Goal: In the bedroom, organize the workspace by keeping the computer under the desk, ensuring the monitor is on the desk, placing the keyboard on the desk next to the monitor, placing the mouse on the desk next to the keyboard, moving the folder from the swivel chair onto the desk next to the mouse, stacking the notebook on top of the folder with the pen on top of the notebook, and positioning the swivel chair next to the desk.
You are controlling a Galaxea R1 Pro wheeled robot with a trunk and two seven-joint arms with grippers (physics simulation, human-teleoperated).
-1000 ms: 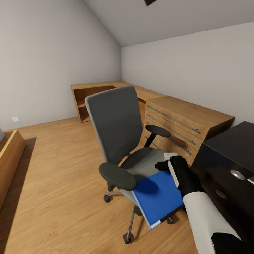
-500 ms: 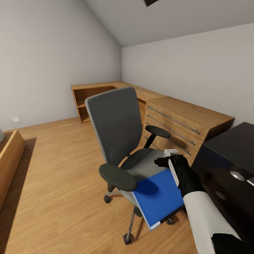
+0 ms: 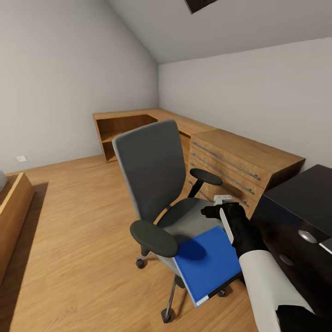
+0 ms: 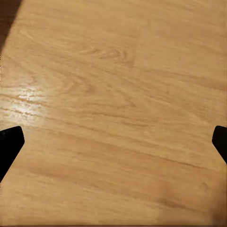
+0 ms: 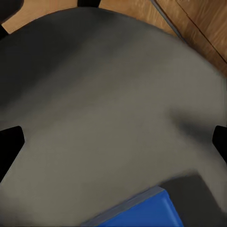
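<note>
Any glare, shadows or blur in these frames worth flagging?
Head view: sharp, wide-angle stretch at the edges; armrest shadow falls on the folder. Left wrist view: soft, with a bright glare patch on the floor. Right wrist view: blurry close-up of the seat, folder corner soft-edged.

Head view: right gripper largely hidden behind its own black wrist housing; jaw spread not readable there. Right wrist view: only two dark fingertips enter at opposite edges, rest cut off.

Folder: near corner overhangs the swivel chair seat; far edge hidden under the right arm. In the wrist view only one blue corner shows, blurred.

Chair base partly hidden by seat and folder; castor count not readable.

Bench cut by left edge.

Left gripper: fingertips at frame edges only, over blurred floor.
</note>
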